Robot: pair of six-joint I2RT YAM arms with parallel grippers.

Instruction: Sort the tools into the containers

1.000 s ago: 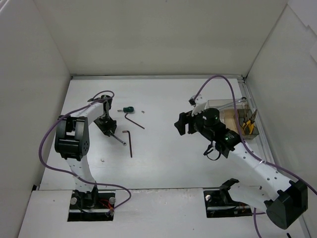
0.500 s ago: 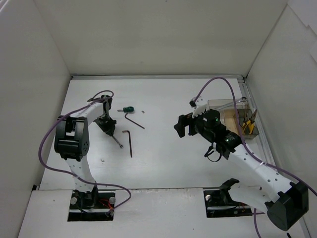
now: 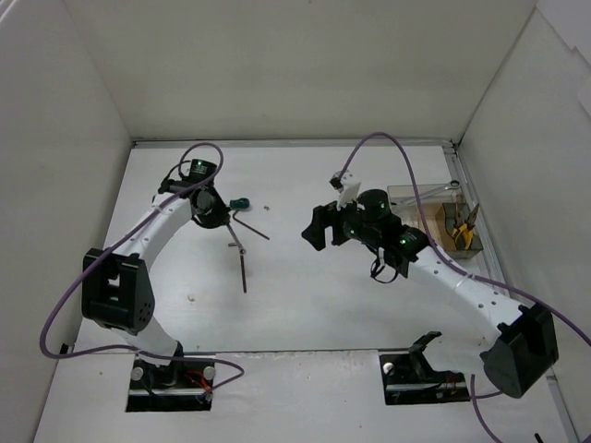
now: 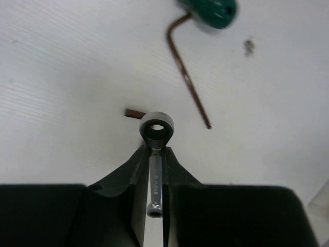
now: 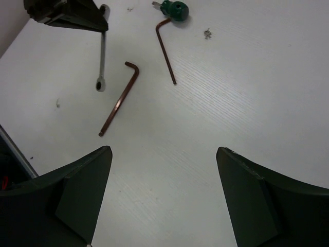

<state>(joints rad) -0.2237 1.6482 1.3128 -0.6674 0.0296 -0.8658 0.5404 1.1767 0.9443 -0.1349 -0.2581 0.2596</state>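
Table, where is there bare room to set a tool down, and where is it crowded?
Bare: the table nearer than the hex keys, and the far strip beyond the screwdriver. Crowded: around the wrench in the left gripper.

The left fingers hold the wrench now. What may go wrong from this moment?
1. The left fingers pinch the silver wrench near one end; the long free part may swing or slip out.
2. Its ring end hangs close to a hex key and might knock it.
3. The containers stand far right, beyond the right arm, so the carry may bring the arms together.
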